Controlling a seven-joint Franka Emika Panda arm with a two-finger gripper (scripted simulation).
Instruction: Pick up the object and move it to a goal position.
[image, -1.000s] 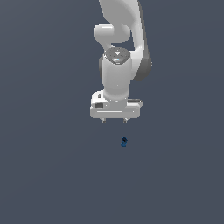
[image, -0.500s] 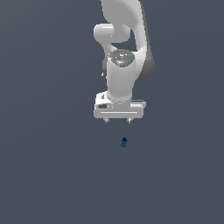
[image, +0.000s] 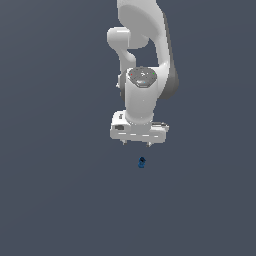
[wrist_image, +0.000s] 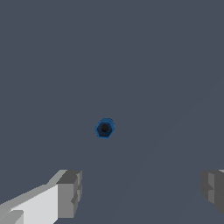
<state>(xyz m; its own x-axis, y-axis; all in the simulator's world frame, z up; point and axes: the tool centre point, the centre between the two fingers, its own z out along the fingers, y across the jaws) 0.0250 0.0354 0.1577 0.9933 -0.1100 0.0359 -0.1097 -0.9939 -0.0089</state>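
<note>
gripper hangs above the object, not touching. fingers spread wide apart, nothing held.

I see flat, dim, even light on both views, no cast shadows, no glare; edges look slightly soft.

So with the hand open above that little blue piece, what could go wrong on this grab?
1. The blue piece is tiny beside the hand; the wide-open fingers may close past it or pinch it poorly.
2. In the wrist view it sits off the line between the fingers, so a straight descent could miss or knock it.
</note>
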